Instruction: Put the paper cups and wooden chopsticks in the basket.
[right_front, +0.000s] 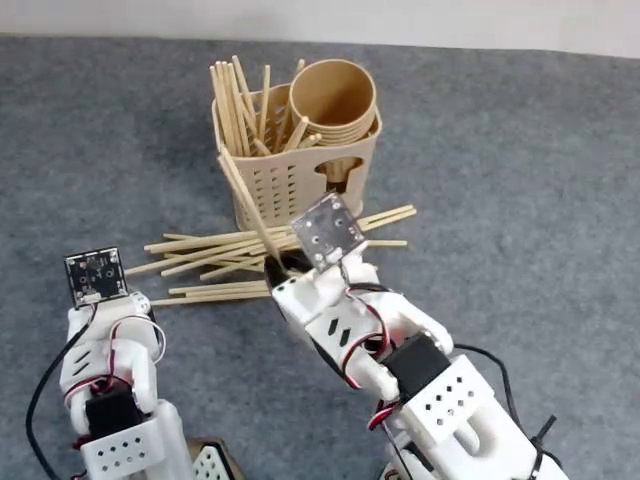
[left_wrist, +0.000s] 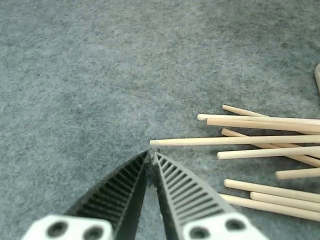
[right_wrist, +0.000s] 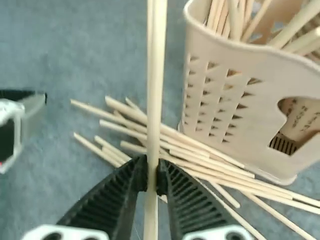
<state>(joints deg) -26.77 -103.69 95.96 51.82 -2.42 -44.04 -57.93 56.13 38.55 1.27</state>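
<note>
Left gripper (left_wrist: 151, 156): fingers pressed together on nothing, tips low over the grey mat (right_front: 520, 180), just beside the near ends of the loose chopsticks (right_front: 230, 250).
Right gripper (right_wrist: 152, 170): pinching two held chopsticks (right_wrist: 156, 75) partway along their length. The sticks tilt upward, with their far ends near the basket (right_front: 290, 185).
Handling, chopstick: judged light, stiff and smooth, and thin enough to pivot or slide between the pads. Best taken near mid-length, squarely across the stick.
Loose chopsticks: a crossed pile lying flat on the mat, between the arms and the basket. The farthest ones lie close against its foot.
Basket: perforated and upright, behind the pile.
Basket contents, left-arm side: stowed chopsticks (right_front: 235, 100), standing on end and fanned out.
Basket contents, right-arm side: paper cups (right_front: 345, 120), a nested stack, mouths up. Judged light and easily crushed.
</note>
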